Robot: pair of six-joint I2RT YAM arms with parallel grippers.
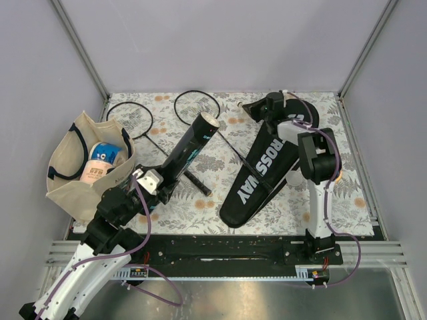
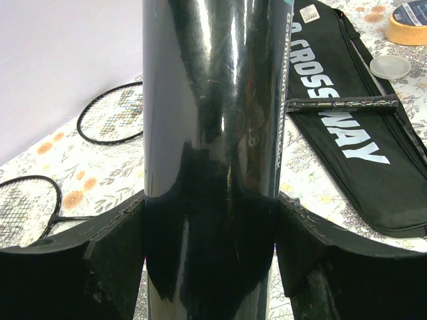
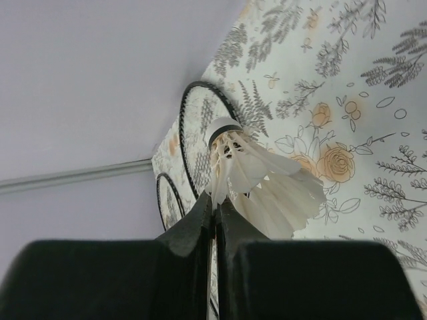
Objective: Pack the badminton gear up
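Observation:
My left gripper [image 1: 157, 183] [image 2: 210, 267] is shut on the lower part of the long black tube [image 1: 190, 150] [image 2: 210, 100], which slants up to the right with its open end raised. My right gripper [image 1: 265, 107] [image 3: 215, 200] hangs over the top end of the black CROSSWAY cover [image 1: 260, 173] [image 2: 347, 133] and is shut on the feather edge of a white shuttlecock [image 3: 260, 173], cork end away from me. Two black racquets [image 1: 130, 119] [image 1: 197, 107] lie at the back of the mat. One racquet's handle [image 2: 340, 105] rests across the cover.
A beige tote bag [image 1: 70, 180] with dark handles stands at the left edge, something blue and white inside it. A tape roll [image 2: 408, 23] and a round clear lid [image 2: 390, 67] lie to the right of the cover. Walls close the back and sides.

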